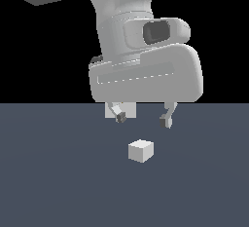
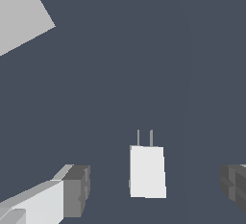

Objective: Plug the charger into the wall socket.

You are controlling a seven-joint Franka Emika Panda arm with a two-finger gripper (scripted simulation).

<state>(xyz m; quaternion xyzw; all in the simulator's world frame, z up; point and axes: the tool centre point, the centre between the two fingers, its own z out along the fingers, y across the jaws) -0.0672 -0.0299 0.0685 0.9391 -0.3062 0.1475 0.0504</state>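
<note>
The charger (image 1: 141, 151) is a small white cube lying on the dark grey floor. In the wrist view the charger (image 2: 147, 171) shows two thin prongs pointing away from the camera. My gripper (image 1: 144, 119) hangs open above and a little behind the charger, with nothing between its fingers. Its fingertips (image 2: 77, 190) stand wide apart on either side of the charger in the wrist view. The wall socket (image 1: 120, 109) is a white plate partly hidden behind the gripper's hand body and left finger; its holes are not visible. A white slab, likely the socket (image 2: 21, 11), fills one corner of the wrist view.
The dark grey floor (image 1: 58, 182) stretches around the charger. The arm's large white hand body (image 1: 146, 75) fills the upper middle of the exterior view against a black background.
</note>
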